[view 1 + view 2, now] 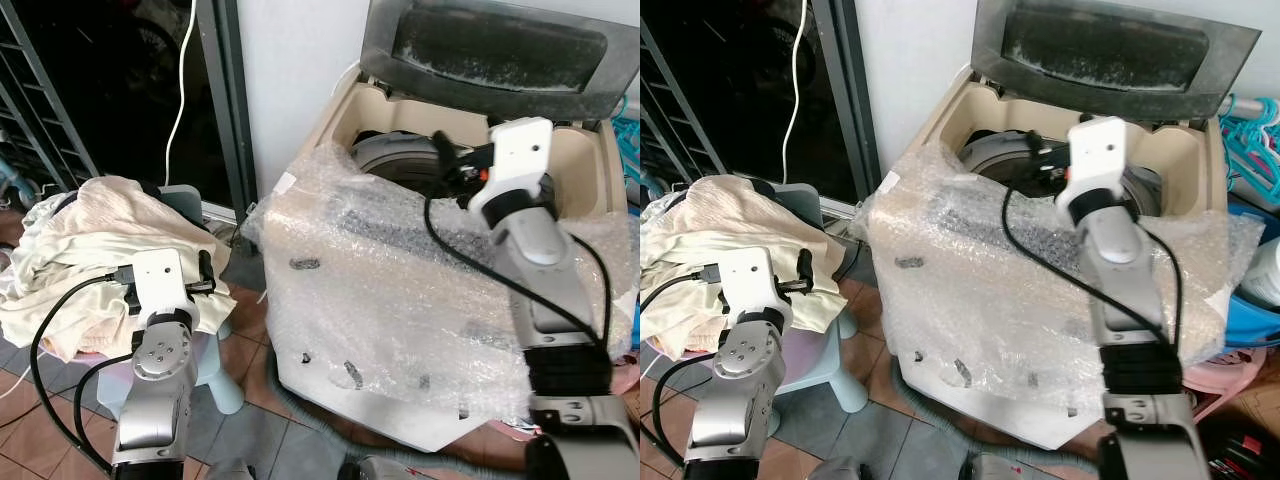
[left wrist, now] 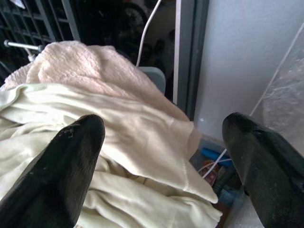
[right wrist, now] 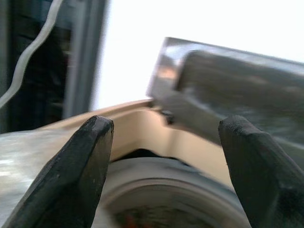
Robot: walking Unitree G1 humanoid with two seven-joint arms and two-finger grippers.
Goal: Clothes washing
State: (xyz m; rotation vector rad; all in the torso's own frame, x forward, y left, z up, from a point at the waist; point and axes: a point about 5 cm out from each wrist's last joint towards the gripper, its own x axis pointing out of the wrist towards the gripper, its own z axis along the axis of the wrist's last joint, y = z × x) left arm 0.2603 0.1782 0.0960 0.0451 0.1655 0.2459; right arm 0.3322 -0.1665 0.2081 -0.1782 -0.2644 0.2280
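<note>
A heap of cream clothes (image 1: pixel 85 235) lies on a pale blue stool (image 1: pixel 215 375) at the left. My left gripper (image 2: pixel 161 128) hangs open just above the heap, its fingers (image 1: pixel 205 272) at the heap's right edge with nothing between them. The top-loading washing machine (image 1: pixel 400 300), wrapped in bubble wrap, stands in the middle with its grey lid (image 1: pixel 490 50) raised. My right gripper (image 3: pixel 164 126) is open and empty, held over the round drum opening (image 1: pixel 395 155). The right arm (image 1: pixel 525 215) reaches across the machine's top from the front right.
A dark sliding door (image 1: pixel 120 90) with a white cable (image 1: pixel 183 90) is behind the clothes. Blue hangers (image 1: pixel 1250 125) and a pink basin (image 1: pixel 1230 375) sit to the machine's right. A grey hose (image 1: pixel 300 415) runs over the tiled floor in front.
</note>
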